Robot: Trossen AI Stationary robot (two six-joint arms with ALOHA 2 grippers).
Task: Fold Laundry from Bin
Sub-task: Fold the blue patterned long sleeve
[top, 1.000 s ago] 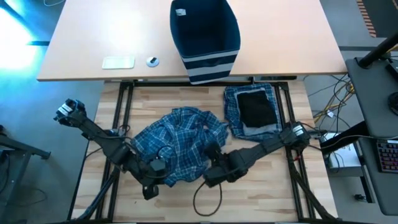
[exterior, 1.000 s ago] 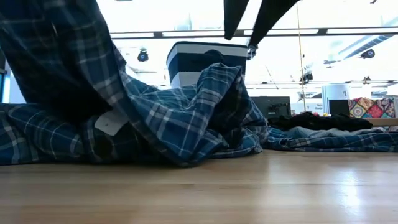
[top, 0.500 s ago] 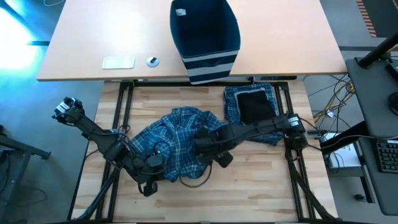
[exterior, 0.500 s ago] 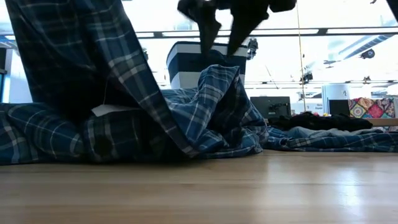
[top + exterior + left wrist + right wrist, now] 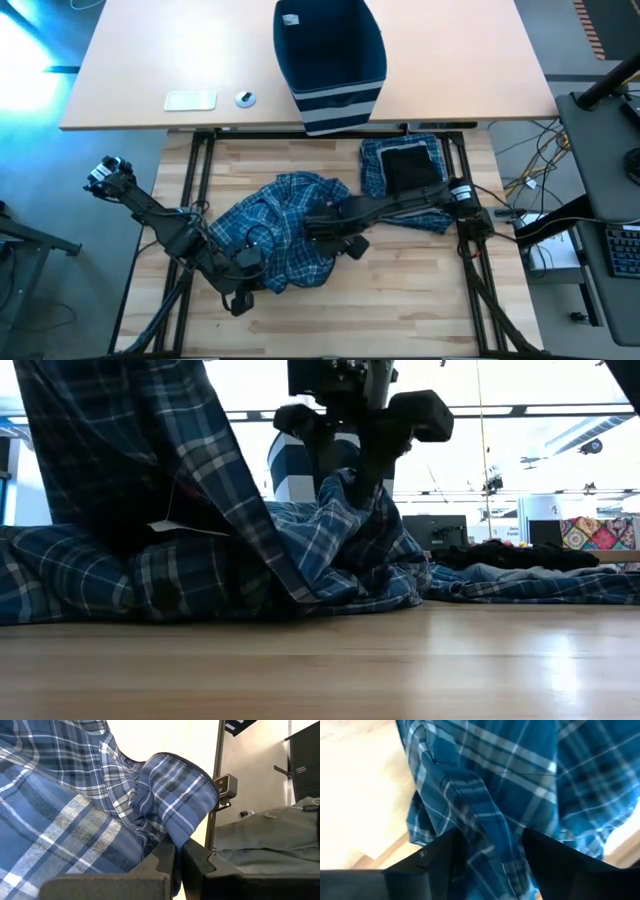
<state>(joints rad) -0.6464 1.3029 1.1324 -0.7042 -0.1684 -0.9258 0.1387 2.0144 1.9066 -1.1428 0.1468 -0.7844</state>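
The left end effector (image 5: 243,262) is gripping the plaid shirt (image 5: 280,225) near the counter's front edge, its jaws pressed together on a fold of cloth, and in the low view that cloth is hanging up out of the heap as a raised sheet. The right end effector (image 5: 335,232) is sitting over the middle of the same garment with its fingers (image 5: 440,855) spread apart and plaid fabric bunched between them; whether they are already bearing on it cannot be told. The main risk, in my judgement, is that the right fingers are closing on several layers at once, so a pull against the left grip would be twisting the shirt rather than spreading it. A second risk is the lifted fabric slipping from the narrow left pinch. The left arm is reaching well above the counter from its left edge; the right arm is stretching low across from the right edge. A folded stack (image 5: 408,178) with a small black piece on top is lying at the counter's back-right, and the bin (image 5: 330,62) is standing on the pale desk (image 5: 150,60) beyond the back edge.
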